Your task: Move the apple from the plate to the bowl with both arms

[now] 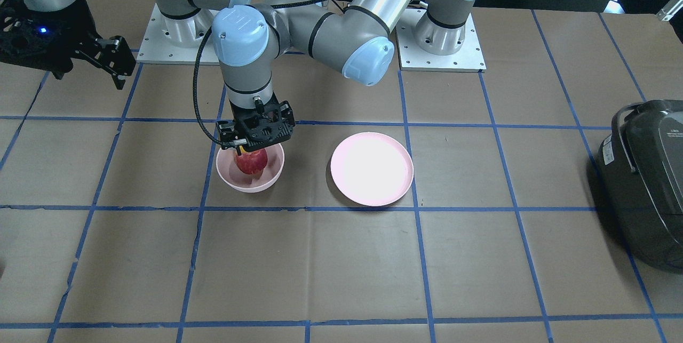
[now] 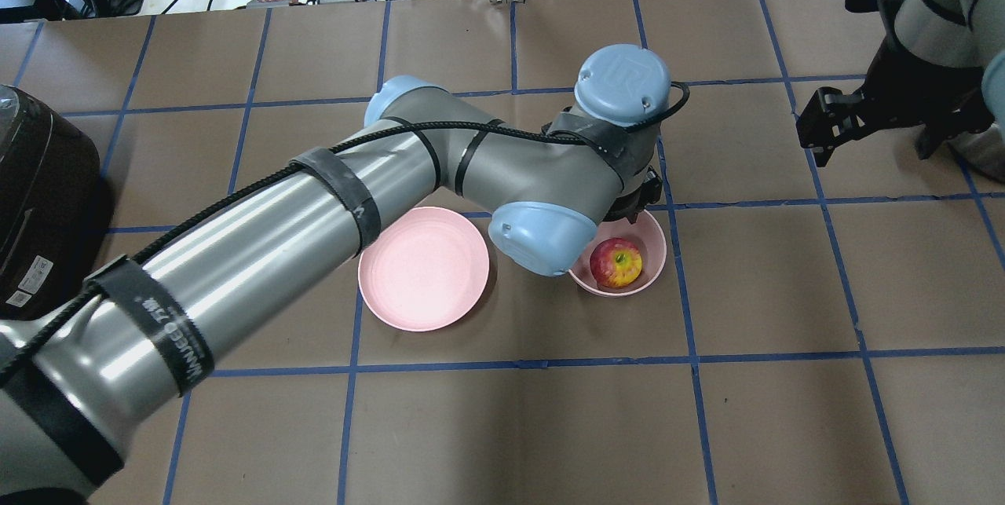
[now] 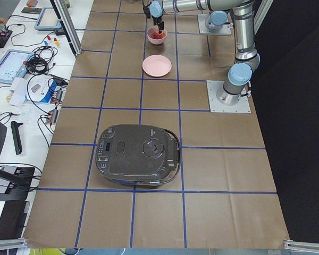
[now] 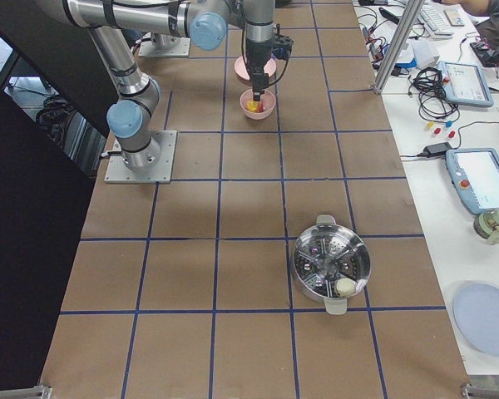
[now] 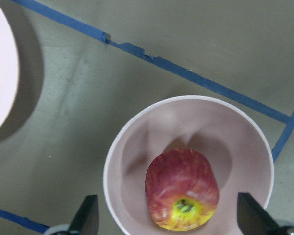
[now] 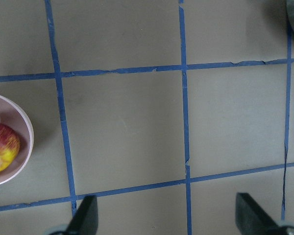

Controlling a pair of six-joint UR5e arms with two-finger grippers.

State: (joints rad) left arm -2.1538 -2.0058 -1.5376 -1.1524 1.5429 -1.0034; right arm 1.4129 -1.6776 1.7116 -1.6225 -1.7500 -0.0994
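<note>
The red apple (image 1: 251, 161) lies in the deep pink bowl (image 1: 269, 179), yellow-green stem patch up in the overhead view (image 2: 616, 263). My left gripper (image 1: 255, 143) hangs just above the bowl, open. In the left wrist view its fingers stand wide on either side of the apple (image 5: 182, 188) without touching it, over the bowl (image 5: 235, 142). The flat pink plate (image 1: 372, 168) lies beside the bowl with nothing on it, also in the overhead view (image 2: 424, 268). My right gripper (image 1: 114, 60) is open and holds nothing, well off to the side above bare table. Its wrist view shows the apple (image 6: 2, 147) at the left edge.
A black rice cooker (image 1: 648, 183) stands at the table end on my left side, also in the overhead view (image 2: 39, 191). A metal steamer pot (image 4: 331, 270) stands far out on my right side. Blue tape lines grid the brown table.
</note>
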